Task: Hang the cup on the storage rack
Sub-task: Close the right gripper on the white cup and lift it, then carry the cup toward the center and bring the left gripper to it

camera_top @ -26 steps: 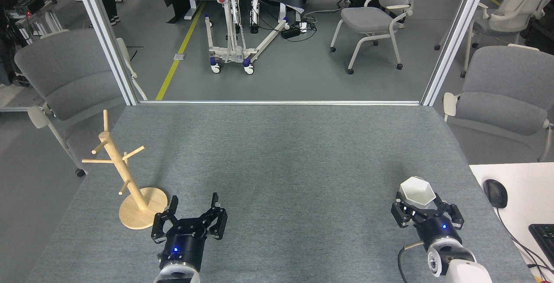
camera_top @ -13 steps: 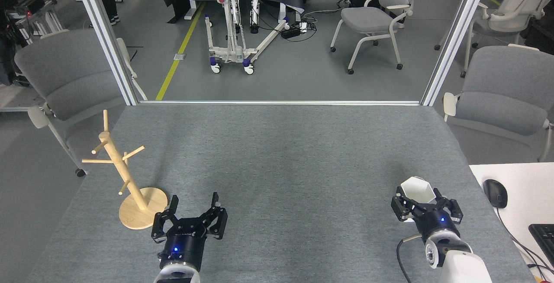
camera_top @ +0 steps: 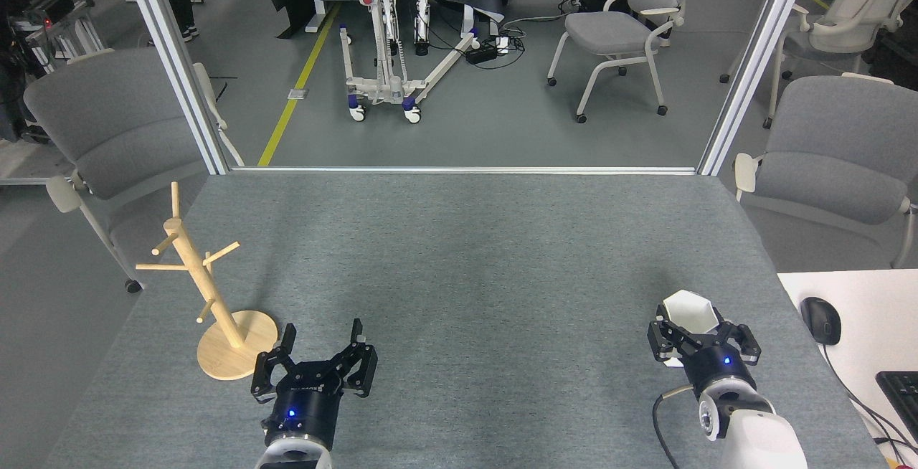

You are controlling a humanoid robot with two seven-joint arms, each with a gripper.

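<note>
Grey felt table (camera_top: pixel 459 254) is carrying the storage rack (camera_top: pixel 215 297); my right pincer (camera_top: pixel 701 340) is pinching the cup (camera_top: pixel 690 311), my left pincer (camera_top: pixel 320 361) is sitting spread.

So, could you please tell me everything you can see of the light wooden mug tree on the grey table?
The light wooden mug tree stands on a round disc base at the near left of the grey felt-like table, close to its left edge. One central post carries several thin, bare dowel pegs pointing in different directions. In this view the post leans up and to the left. Nothing hangs on it. The open left gripper sits just right of the base, apparently not touching it.
</note>
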